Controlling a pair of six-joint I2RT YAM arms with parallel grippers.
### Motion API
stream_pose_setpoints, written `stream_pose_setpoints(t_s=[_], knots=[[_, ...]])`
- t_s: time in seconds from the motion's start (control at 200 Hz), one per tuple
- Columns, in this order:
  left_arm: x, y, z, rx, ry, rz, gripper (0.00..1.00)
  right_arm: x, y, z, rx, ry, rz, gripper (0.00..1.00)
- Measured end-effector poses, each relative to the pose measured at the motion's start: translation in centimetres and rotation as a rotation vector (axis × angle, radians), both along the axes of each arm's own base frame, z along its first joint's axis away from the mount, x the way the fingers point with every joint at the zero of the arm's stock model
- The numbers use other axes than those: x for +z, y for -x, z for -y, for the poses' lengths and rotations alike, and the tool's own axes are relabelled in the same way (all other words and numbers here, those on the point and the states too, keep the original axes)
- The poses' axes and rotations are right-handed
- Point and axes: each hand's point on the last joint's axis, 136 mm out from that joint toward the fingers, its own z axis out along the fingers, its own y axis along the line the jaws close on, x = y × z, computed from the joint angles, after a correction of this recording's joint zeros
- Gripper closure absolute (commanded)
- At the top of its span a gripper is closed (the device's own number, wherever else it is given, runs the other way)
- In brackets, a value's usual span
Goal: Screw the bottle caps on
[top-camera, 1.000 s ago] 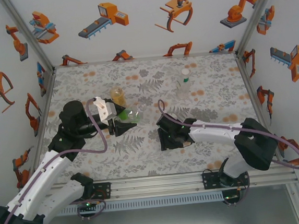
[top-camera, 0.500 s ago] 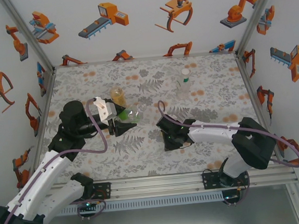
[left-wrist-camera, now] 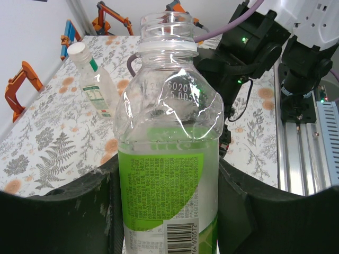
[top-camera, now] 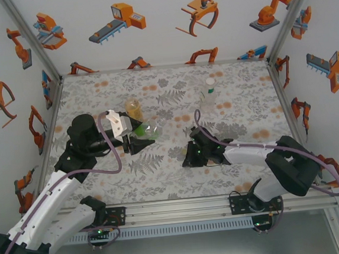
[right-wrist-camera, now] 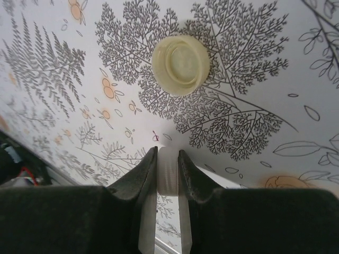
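My left gripper [left-wrist-camera: 167,211] is shut on a clear bottle with a green label [left-wrist-camera: 169,132]. The bottle's threaded neck [left-wrist-camera: 166,24] is bare. In the top view this gripper [top-camera: 140,140] holds that bottle [top-camera: 150,129] left of centre, tilted toward the middle of the table. My right gripper [right-wrist-camera: 168,156] is shut on a pale ribbed cap [right-wrist-camera: 168,174], held edge-on just above the table. A second, pale yellow cap [right-wrist-camera: 180,64] lies open side up on the cloth just ahead of it. From above, the right gripper [top-camera: 189,159] hangs low near the table's middle.
A bottle of yellow liquid [top-camera: 133,108] stands behind the left gripper. Farther right stands a clear bottle [top-camera: 209,100] with a white cap [top-camera: 211,82]; it is also in the left wrist view [left-wrist-camera: 95,87]. The right arm [left-wrist-camera: 254,47] is close behind the held bottle. Walls enclose the floral cloth [top-camera: 245,111].
My right gripper has closed on the pale cap, and its wrist has shifted slightly to the right. The left arm and its bottle have stayed still.
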Motion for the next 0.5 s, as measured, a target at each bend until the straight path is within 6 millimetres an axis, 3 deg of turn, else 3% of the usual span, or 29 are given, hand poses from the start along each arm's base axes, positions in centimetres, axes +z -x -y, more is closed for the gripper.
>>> stream_pose_setpoints(t_s=[0.501], knots=[[0.0, 0.0, 0.0, 0.000, 0.000, 0.000, 1.00, 0.2, 0.0, 1.0, -0.020, 0.014, -0.004, 0.62]])
